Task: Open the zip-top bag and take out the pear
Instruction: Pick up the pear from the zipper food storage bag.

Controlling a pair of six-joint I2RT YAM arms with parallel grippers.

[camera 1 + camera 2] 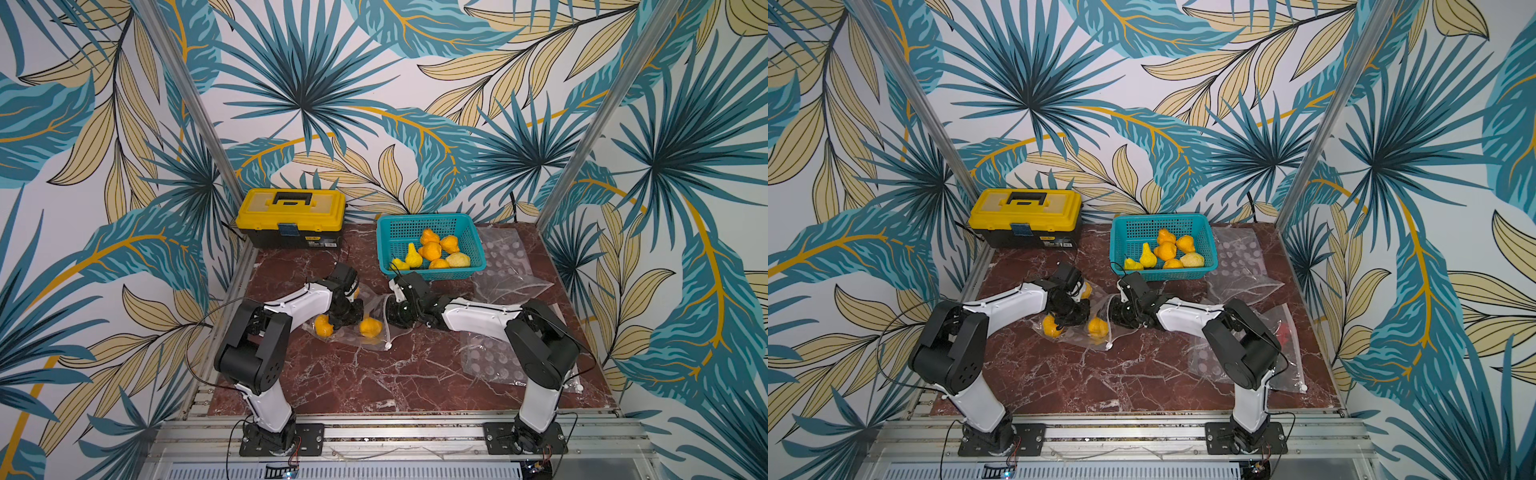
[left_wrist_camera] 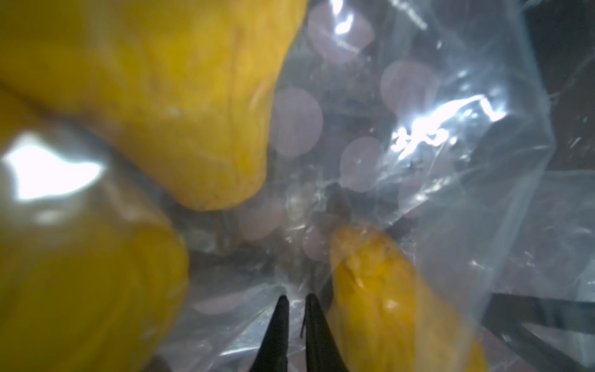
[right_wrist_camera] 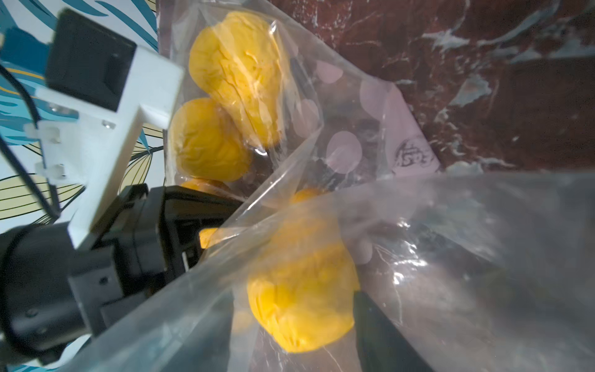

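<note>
Your left claw point(image 2: 297, 300) reaches down to the outside of the clear, pale-dotted zip-top plastic bag point(image 1: 353, 340) on the red marble tabletop point(image 1: 374, 386), its tips pinched almost together beside the lumpy yellow pears point(image 1: 369, 327) inside, probably to hold the bag steady, while your right claw point(image 1: 391, 311), whose grip I cannot tell, sits at the mouth, probably to reach in and take a pear.

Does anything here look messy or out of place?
Yes. Several clear bags lie crumpled on the right side of the table, beside the basket. The zip-top bag in the middle is bunched up around its pears.
</note>
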